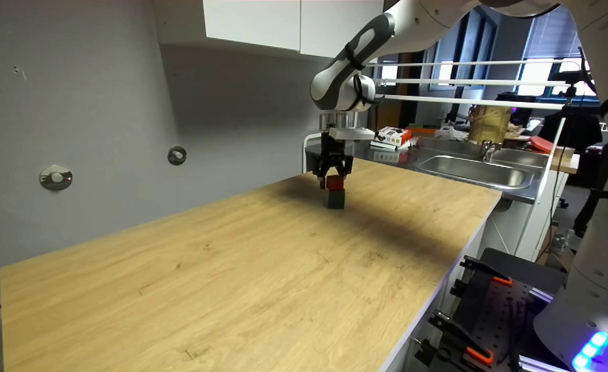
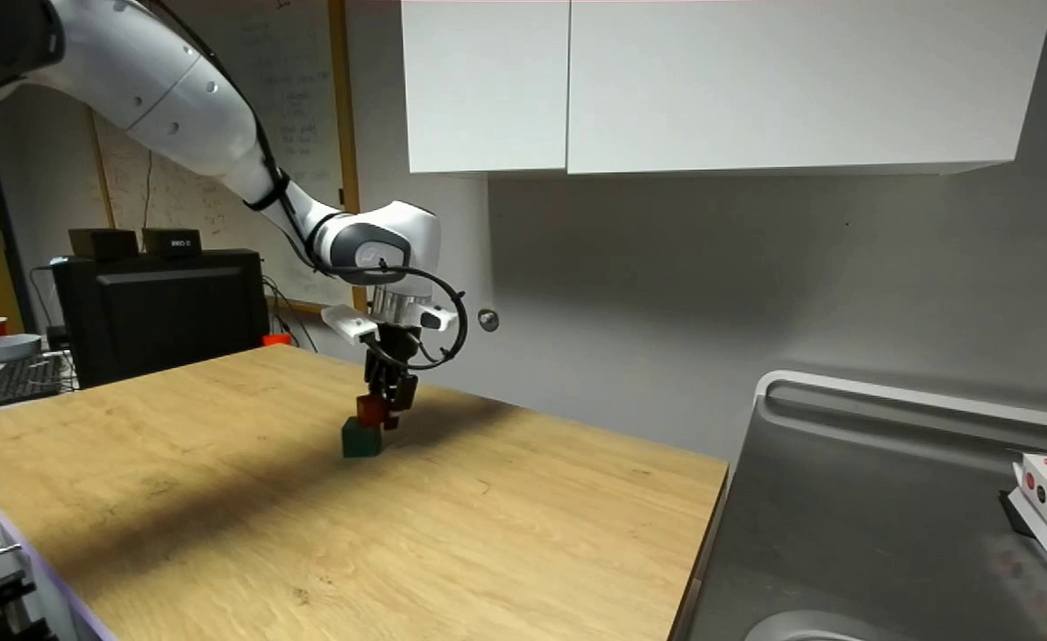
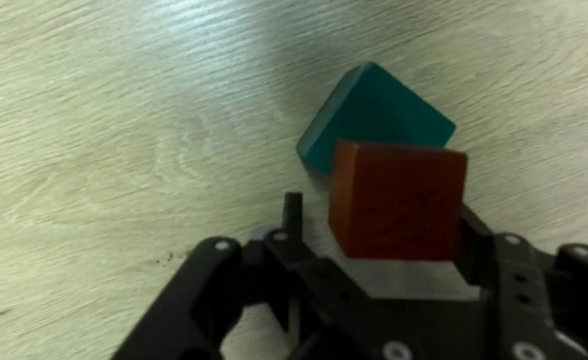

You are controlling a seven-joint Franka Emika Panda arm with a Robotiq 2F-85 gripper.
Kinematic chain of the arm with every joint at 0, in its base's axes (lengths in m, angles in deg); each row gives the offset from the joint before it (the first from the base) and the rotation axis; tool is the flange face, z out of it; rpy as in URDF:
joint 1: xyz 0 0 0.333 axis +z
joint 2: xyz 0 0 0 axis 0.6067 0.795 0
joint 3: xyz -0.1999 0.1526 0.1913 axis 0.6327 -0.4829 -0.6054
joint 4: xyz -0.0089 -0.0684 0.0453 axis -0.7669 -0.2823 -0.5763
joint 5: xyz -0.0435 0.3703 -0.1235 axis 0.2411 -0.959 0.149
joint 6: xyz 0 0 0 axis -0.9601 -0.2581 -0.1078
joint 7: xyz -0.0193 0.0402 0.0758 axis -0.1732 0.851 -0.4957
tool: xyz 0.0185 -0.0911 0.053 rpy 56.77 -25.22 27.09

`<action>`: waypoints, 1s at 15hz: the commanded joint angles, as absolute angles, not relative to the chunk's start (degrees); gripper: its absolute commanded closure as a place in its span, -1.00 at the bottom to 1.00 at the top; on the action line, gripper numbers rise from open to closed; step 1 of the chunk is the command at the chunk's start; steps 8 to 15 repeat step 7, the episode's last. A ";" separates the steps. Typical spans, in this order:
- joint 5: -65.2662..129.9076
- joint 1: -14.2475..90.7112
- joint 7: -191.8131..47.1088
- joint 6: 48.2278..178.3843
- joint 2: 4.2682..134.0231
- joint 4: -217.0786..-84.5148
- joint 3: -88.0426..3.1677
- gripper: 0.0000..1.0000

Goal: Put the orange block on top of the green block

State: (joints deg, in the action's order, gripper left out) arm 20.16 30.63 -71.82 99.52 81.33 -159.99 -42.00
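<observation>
Fingers (image 3: 293, 215) stand apart, wider than the orange block (image 3: 404, 200) between them: gap showing at one finger, near or touching the other; no grip seen. Green block (image 3: 391, 105) lies below and just beyond the fingers, partly covered; orange block appears to rest on it, off-centre. Orange block judged light, stiff, perhaps slippery, hardly fragile. Best hold: opposite flat sides, gently.

White arm (image 2: 176, 116), grey panels (image 1: 385, 28) — looped black cable (image 2: 464, 325) — black gripper (image 3: 380, 217), silvery screws (image 3: 529, 351).
</observation>
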 commanded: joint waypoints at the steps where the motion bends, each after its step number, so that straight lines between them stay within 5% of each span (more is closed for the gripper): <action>1: 20.49 31.11 -73.46 99.35 80.65 -160.60 -41.92 -0.98; 15: 20.80 31.36 -73.00 99.84 79.62 -161.70 -41.98 -1.00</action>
